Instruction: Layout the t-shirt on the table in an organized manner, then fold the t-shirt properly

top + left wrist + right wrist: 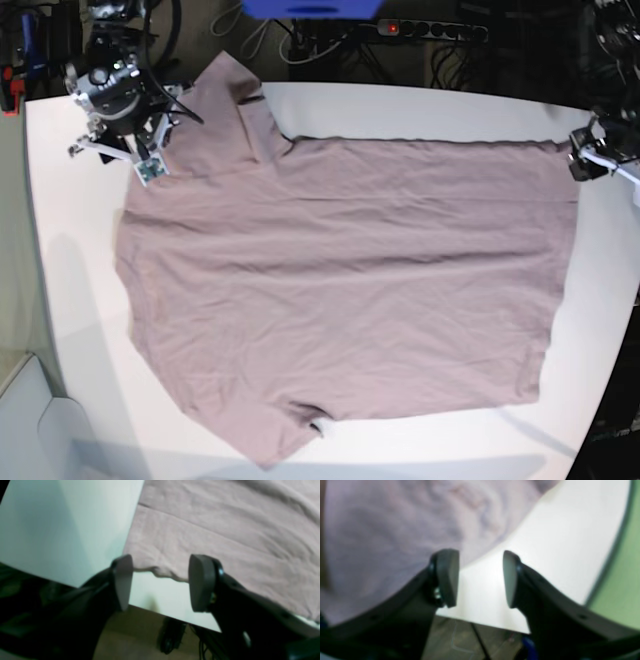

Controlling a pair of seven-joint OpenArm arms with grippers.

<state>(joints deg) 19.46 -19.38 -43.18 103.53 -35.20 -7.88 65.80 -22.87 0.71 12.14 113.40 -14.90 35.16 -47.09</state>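
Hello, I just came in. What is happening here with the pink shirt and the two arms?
A two-armed robot is working on a mauve t-shirt, which lies spread nearly flat on the white table, with one sleeve near the far edge. No fold is made yet. The left gripper is open at a corner of the shirt's edge, and the right gripper is open beside the cloth. Neither one holds the fabric now.

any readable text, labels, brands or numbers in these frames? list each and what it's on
None readable.
The t-shirt is plain, no print in view.
The table bears no marking.
The right gripper has a small white tag-like patch at its tip in the base view, too small to read.
The left gripper and both wrist views show no lettering.
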